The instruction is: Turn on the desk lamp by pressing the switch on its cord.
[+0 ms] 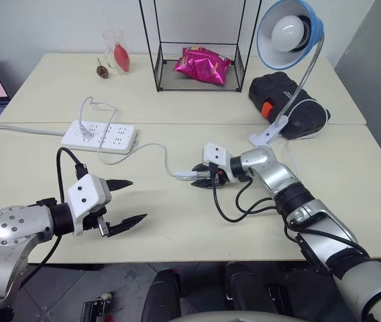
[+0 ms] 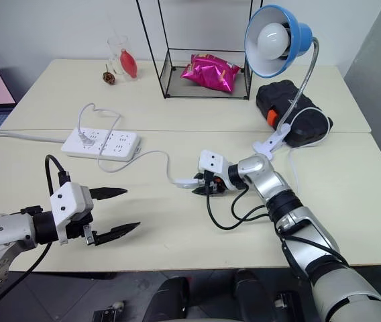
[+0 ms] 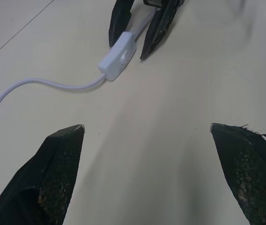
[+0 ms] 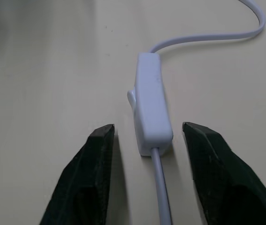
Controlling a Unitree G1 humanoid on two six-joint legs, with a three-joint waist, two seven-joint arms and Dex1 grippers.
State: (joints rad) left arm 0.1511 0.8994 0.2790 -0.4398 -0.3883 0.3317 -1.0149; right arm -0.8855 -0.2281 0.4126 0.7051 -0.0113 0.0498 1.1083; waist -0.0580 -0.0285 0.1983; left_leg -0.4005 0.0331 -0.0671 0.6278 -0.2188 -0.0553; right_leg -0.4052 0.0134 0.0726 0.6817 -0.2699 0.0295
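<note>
— Head view first: what sat nearest?
— Nearest was the left gripper [image 1: 125, 201], fingers spread wide on nothing; the right gripper [image 1: 200, 177] had the switch [image 1: 186, 176] at its tips.
— Left wrist?
— Switch lay between the right one's fingers [image 3: 120, 21].
— Right wrist?
— Switch sat between narrowed fingers [image 4: 92, 165] (small gaps either side), cord [image 4: 208, 35] trailing beyond.

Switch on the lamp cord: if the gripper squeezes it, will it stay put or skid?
The switch looks small, smooth and light, lying loose on the table, so it may skid or twist. The thin cord curves slackly and probably won't anchor it. The right gripper straddling both sides should help trap it.
</note>
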